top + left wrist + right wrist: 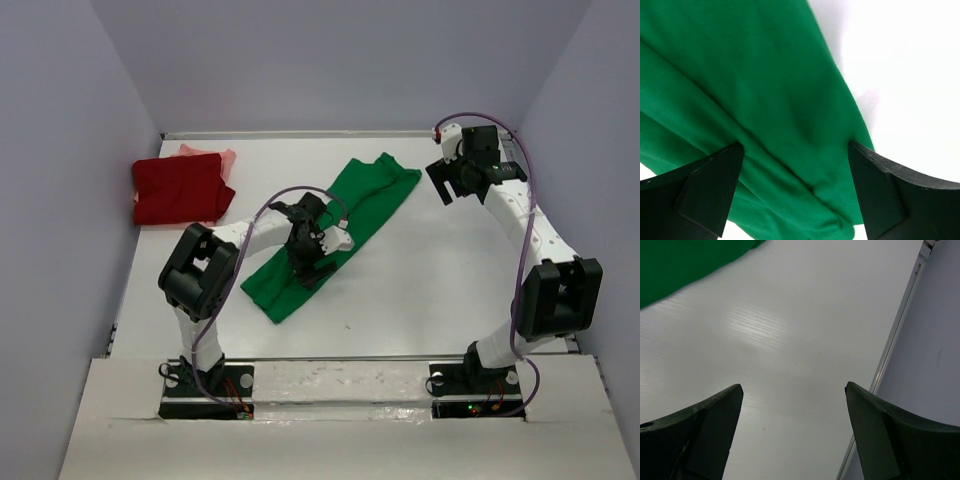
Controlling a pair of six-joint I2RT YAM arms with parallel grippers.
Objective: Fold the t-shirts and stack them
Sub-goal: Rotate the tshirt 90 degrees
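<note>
Left pincer wide open, low over near-left end of green t-shirt. Shirt lies as a long strip on desk, axis diagonal near-left to far-right. Right pincer wide, empty, far right. Red t-shirt far left.

The left arm and the right arm share one build: white tube links joined by blocky black joint housings, each on a black base plate with small red wires. A thin purple cable loops along each arm. The left gripper and right gripper carry matte black, wedge-shaped fingers.
</note>
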